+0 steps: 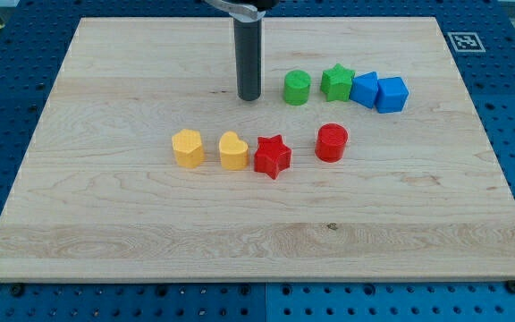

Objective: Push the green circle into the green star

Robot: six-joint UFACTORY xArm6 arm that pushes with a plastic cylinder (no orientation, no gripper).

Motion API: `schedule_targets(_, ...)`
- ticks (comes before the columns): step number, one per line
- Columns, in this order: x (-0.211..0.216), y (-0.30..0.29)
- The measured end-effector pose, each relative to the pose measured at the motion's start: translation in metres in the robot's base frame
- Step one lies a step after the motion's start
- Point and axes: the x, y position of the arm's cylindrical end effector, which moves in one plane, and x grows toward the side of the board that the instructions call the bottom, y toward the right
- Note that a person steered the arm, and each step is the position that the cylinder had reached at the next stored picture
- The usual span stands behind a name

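Note:
The green circle [297, 88] stands on the wooden board right of centre near the view's top. The green star [337, 82] is just to its right, with a small gap between them. My tip [249, 96] rests on the board to the left of the green circle, a short gap away and not touching it. The rod rises straight up out of the view's top.
Two blue blocks [365, 89] [392, 94] sit right of the green star, touching each other. A red circle [332, 142], a red star [273, 156], a yellow heart [233, 151] and a yellow block [188, 148] lie in a row mid-board. The board's edge [257, 284] meets a blue perforated table.

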Motion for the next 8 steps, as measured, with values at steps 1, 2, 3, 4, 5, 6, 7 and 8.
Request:
schedule_targets(1, 0.021, 0.022)
schedule_targets(2, 0.008, 0.047)
schedule_targets(3, -0.013, 0.077)
schedule_targets(4, -0.013, 0.103)
schedule_targets(5, -0.013, 0.093)
schedule_targets(6, -0.013, 0.077)
schedule_targets(7, 0.005, 0.074)
schedule_targets(8, 0.04, 0.111)
